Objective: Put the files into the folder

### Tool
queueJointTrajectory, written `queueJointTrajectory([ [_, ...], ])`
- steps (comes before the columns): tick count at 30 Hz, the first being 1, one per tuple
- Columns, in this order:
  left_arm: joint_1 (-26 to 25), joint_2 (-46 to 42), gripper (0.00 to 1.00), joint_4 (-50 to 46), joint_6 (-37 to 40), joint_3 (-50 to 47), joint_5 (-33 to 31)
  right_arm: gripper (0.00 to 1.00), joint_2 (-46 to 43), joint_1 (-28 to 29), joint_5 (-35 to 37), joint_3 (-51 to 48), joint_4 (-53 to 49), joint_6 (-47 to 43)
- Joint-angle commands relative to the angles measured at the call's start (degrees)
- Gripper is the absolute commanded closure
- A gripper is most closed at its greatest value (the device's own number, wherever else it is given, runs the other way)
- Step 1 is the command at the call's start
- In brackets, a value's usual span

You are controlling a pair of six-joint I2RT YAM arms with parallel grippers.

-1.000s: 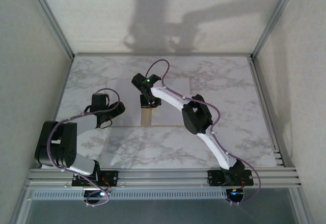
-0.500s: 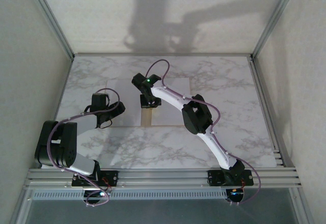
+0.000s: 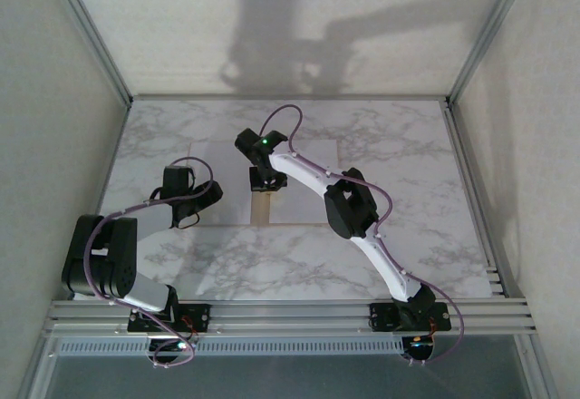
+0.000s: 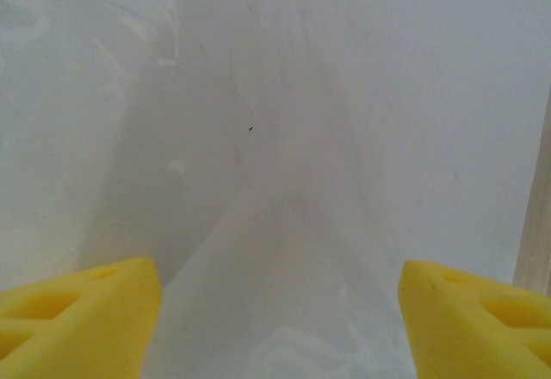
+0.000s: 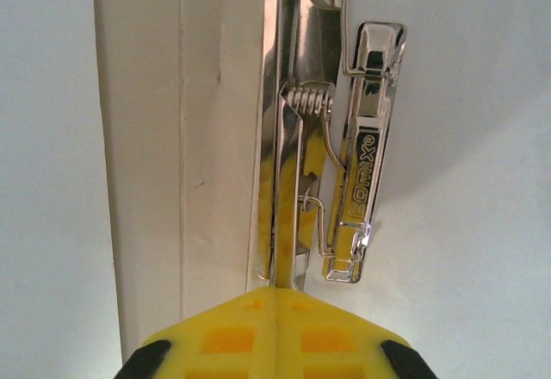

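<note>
Shows almost no shift from a second ago, keeps right gripper (image 5: 275, 300) pinched shut at near end of shiny metal clip (image 5: 366, 138) lying lengthwise dead ahead on crease of flat tan cardboard folder (image 3: 261, 209), holds left gripper (image 4: 280, 306) spread open over thin white paper sheets (image 4: 344, 95) left of crease.

Overhead view: bright, even, soft light from the front throws broad grey shadows of the arms onto the back wall (image 3: 290, 36). The marble counter (image 3: 408, 145) is pale with little contrast. Left wrist view: washed out and hazy, the files (image 4: 362, 95) almost featureless white, the left gripper (image 4: 280, 323) blurred at its yellow tips. Right wrist view: the metal clip (image 5: 366, 138) is sharp, with bright glints and yellow reflections; the right gripper (image 5: 275, 314) is soft-edged.
</note>
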Motion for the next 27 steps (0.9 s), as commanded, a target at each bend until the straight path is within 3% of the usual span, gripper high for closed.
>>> queueJointTrajectory([
  [1,0.13,3.36,0.25,-5.09,0.38,-0.87,0.84,0.96,3.22,-0.9,-0.03,0.29,-4.81,0.08],
  [12,0.16,3.6,0.25,-5.16,0.23,-0.77,0.62,0.95,0.41,-1.52,-1.1,4.82,-5.78,-1.91],
  [21,0.14,2.98,0.25,-5.73,-0.13,-0.71,0.26,0.8,-9.14,-1.8,-0.92,5.88,-4.23,-6.5],
  [27,0.05,2.53,0.25,-4.92,-1.77,-1.15,1.04,0.72,-19.92,-1.87,0.42,-2.73,2.82,-10.55],
])
